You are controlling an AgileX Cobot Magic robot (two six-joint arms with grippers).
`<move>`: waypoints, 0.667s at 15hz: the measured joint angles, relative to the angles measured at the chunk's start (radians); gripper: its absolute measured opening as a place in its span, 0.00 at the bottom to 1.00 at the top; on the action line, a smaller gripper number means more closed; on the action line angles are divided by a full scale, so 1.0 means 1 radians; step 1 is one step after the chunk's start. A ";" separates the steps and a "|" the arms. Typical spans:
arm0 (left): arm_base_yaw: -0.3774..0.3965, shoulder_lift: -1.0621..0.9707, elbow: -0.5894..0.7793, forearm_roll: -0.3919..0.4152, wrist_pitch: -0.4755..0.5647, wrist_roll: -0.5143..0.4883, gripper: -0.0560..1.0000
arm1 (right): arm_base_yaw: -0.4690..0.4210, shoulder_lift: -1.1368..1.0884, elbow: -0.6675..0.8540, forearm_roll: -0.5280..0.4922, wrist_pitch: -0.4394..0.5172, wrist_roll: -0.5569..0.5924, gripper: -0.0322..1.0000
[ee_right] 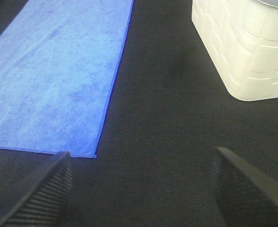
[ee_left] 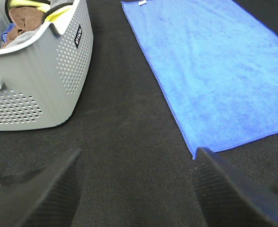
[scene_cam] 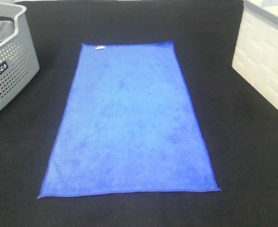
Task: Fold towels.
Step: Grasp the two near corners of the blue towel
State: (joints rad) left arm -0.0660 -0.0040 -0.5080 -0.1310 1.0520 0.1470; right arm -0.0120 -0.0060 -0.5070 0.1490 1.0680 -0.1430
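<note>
Exterior high view: the towel is seen spread flat and unfolded on the black table, its long axis running away from the arms. Left of the towel, the left gripper is held empty with jaws partly open, the towel's near left corner lying just ahead of its towel-side finger. Right of the towel, the right gripper is open and likewise empty, just short of the near right corner. Neither arm is judged nearer.
</note>
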 joint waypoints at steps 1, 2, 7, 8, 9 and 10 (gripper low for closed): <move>0.000 0.000 0.000 0.000 0.000 0.000 0.66 | 0.000 0.000 0.000 0.000 0.000 0.000 0.76; 0.000 0.000 0.000 0.000 0.000 0.000 0.66 | 0.000 0.000 0.000 0.000 0.000 0.000 0.76; 0.000 0.000 0.000 0.000 0.000 0.000 0.66 | 0.000 0.000 0.000 0.000 0.000 0.000 0.76; 0.000 0.000 0.000 0.000 0.000 0.000 0.66 | 0.000 0.000 0.000 0.000 0.000 0.000 0.76; 0.000 0.000 0.000 0.000 0.000 0.000 0.66 | 0.000 0.000 0.000 0.000 0.000 0.000 0.76; 0.000 0.000 0.000 0.000 0.000 0.000 0.66 | 0.000 0.000 0.000 0.000 0.000 0.000 0.76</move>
State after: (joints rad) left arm -0.0660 -0.0040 -0.5080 -0.1310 1.0520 0.1470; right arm -0.0120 -0.0060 -0.5070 0.1490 1.0680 -0.1430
